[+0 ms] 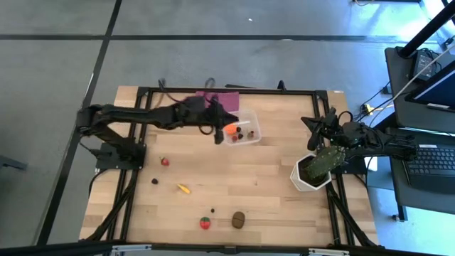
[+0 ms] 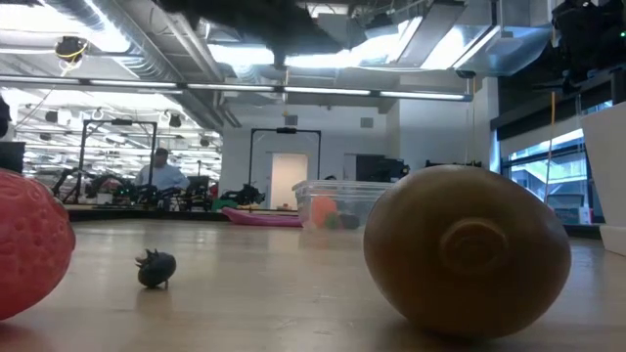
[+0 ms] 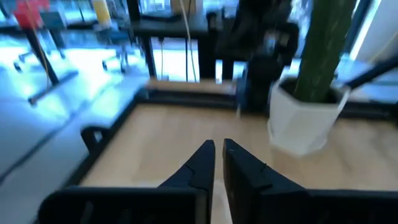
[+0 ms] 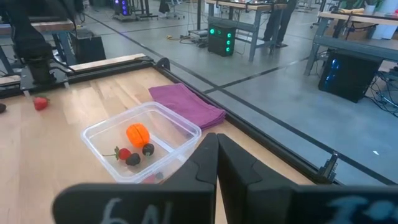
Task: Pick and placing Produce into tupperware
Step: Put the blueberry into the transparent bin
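Note:
The clear square tupperware [image 1: 245,135] stands on the far middle of the table. It holds an orange ball [image 4: 138,133], a small red piece [image 4: 124,154] and dark bits [image 4: 148,149]. On the bare wood lie a red piece [image 1: 165,161], a dark bit [image 1: 154,181], a yellow banana [image 1: 184,189], a green-topped strawberry [image 1: 205,222] and a brown oval lump [image 1: 239,219]. My left gripper [image 1: 219,132] hangs shut beside the tupperware's left edge, holding nothing [image 3: 217,157]. My right gripper [image 1: 313,128] waits shut at the right, near the potted plant [image 4: 215,149].
A flat purple cloth [image 1: 217,99] lies just beyond the tupperware at the far edge. A green cactus-like plant in a white pot [image 1: 313,171] stands at the right edge under my right arm. A black frame [image 1: 284,91] rims the table. A person [image 2: 161,171] sits far behind.

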Available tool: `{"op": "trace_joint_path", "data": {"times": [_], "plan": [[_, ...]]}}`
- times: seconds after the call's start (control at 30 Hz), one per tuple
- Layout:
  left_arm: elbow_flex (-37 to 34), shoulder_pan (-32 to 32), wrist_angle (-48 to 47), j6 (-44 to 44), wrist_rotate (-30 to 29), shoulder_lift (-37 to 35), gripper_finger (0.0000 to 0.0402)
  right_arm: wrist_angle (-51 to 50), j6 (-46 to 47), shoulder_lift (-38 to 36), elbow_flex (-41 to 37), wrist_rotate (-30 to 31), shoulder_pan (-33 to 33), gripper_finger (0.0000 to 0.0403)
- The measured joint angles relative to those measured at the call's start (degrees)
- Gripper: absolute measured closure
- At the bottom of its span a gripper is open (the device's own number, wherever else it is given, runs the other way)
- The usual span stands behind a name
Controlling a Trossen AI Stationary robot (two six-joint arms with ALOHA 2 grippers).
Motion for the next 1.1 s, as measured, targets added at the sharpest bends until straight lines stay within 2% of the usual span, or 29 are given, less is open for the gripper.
{"op": "trace_joint_path", "data": {"times": [0.17, 0.27, 0.53, 0.67, 0.8, 0.93, 1.1], "plan": [[0.0, -0.4, -2.5, 0.0, 0.4, -7.5, 0.0348, 0.0, 0.0, 0.0, 0.0, 0.0, 0.0, 0.0394], [0.0, -1.1, -4.8, 0.2, 0.4, -10.3, 0.0319, 0.0, 0.0, 0.0, 0.0, 0.0, 0.0, 0.0394], [0.0, -4.9, -11.7, 0.4, 1.9, -12.1, 0.0184, 0.0, -0.1, 0.0, 0.0, 0.0, 0.0, 0.0394], [0.0, -6.9, -13.8, -2.3, 5.0, -12.0, 0.0139, 0.0, -0.1, 0.0, 0.0, 0.0, 0.0, 0.0394], [0.0, -9.1, -14.8, -5.9, 5.1, -12.0, 0.0123, 0.0, -0.1, 0.0, 0.0, 0.0, 0.0, 0.0394], [0.0, -12.9, -18.3, -2.6, 4.1, -11.9, 0.0126, 0.0, -0.1, 0.0, 0.0, 0.0, 0.0, 0.0394], [0.0, -21.3, -26.0, 4.7, -6.3, -9.7, 0.0138, 0.0, 0.0, 0.0, 0.0, 0.0, 0.0, 0.0394]]}}
